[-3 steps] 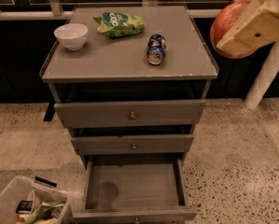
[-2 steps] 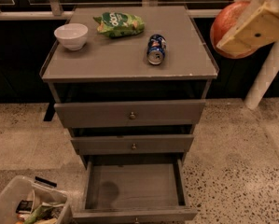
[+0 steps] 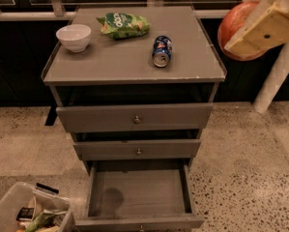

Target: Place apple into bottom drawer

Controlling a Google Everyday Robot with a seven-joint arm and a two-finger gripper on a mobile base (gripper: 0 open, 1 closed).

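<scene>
My gripper [image 3: 252, 25] is at the upper right of the camera view, close to the lens, to the right of the cabinet top. It is shut on the reddish-orange apple [image 3: 233, 25], whose left half shows behind a tan finger [image 3: 269, 25]. The bottom drawer [image 3: 139, 195] is pulled out at the foot of the grey cabinet, a flat grey tray with nothing in it. The gripper with the apple is well above the drawer and to its right.
On the cabinet top [image 3: 120, 62] stand a white bowl [image 3: 74, 36], a green snack bag [image 3: 123, 24] and a blue soda can [image 3: 162, 50] on its side. Two upper drawers [image 3: 134, 117] are slightly out. A clear bin [image 3: 28, 211] with items sits at the lower left. A white post [image 3: 277, 76] is at the right.
</scene>
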